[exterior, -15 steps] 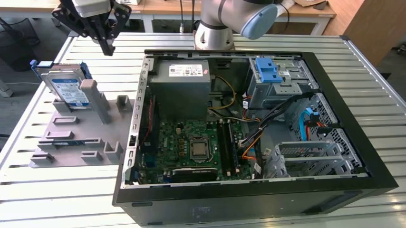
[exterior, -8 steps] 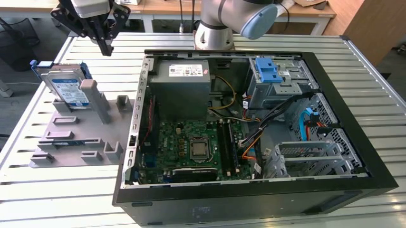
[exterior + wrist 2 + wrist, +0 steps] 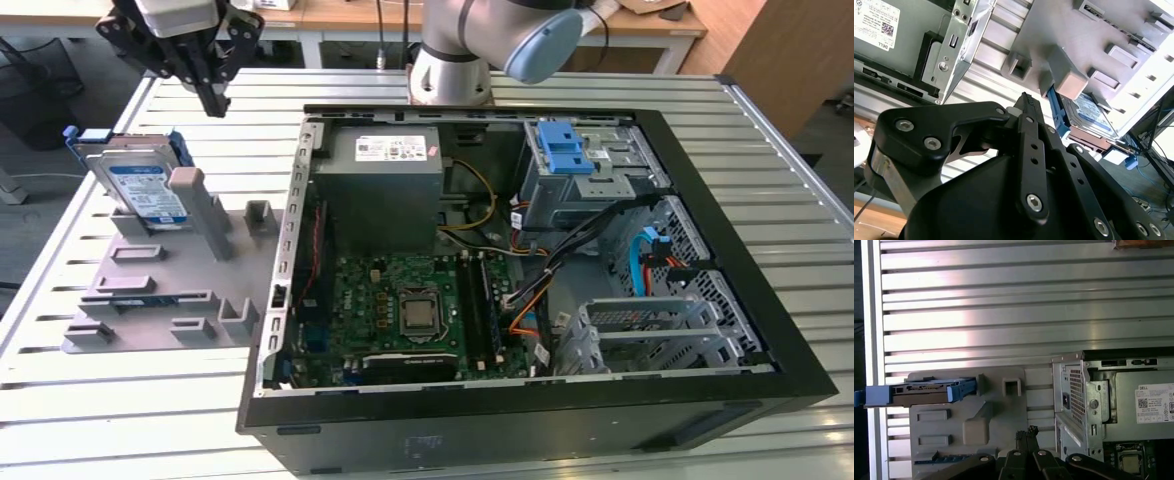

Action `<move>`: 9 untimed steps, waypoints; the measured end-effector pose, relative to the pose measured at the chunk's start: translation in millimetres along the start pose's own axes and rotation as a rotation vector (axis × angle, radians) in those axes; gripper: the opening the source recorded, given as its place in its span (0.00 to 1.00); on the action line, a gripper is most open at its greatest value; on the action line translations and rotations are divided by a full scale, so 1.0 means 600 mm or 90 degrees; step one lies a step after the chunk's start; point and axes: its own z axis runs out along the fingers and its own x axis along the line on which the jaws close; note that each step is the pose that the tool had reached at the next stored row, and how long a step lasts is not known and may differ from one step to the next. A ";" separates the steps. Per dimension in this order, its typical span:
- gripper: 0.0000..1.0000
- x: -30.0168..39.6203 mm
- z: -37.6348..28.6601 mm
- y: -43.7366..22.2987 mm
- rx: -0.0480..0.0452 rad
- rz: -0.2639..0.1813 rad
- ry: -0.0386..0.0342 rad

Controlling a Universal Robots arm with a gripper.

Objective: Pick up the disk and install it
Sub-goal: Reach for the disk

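Observation:
The disk (image 3: pixel 140 185) is a silver hard drive with a white-and-blue label and a blue frame. It stands on edge in a grey holder block (image 3: pixel 174 290) at the exterior view's left. My gripper (image 3: pixel 214 100) hangs above the table behind the disk, a little toward the case, touching nothing. Its black fingers are shut together with nothing between them. Both wrist views show the closed gripper (image 3: pixel 1027 100) (image 3: pixel 1029 431), with the disk (image 3: pixel 1089 112) (image 3: pixel 929 390) beyond it in the holder.
An open computer case (image 3: pixel 747 250) lies on the slatted metal table (image 3: pixel 120 420). Inside are a motherboard (image 3: pixel 414 310), a power supply (image 3: pixel 380 170), a drive cage with a blue latch (image 3: pixel 567 160) and another metal cage (image 3: pixel 654 330). Cables run between them.

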 end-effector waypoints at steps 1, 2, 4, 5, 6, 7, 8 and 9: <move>0.11 0.002 0.000 0.000 0.0000 0.000 0.0001; 0.11 0.004 0.000 0.000 0.0000 0.000 0.0000; 0.11 0.008 0.000 0.000 0.0000 0.000 0.0000; 0.11 0.010 0.001 0.000 0.0000 0.000 0.0000; 0.11 0.012 0.001 0.000 0.0000 0.000 0.0000; 0.11 0.013 0.001 0.000 0.0000 0.000 0.0000; 0.11 0.015 0.001 0.000 0.0000 0.000 0.0001; 0.11 0.016 0.001 0.000 0.0001 0.000 0.0000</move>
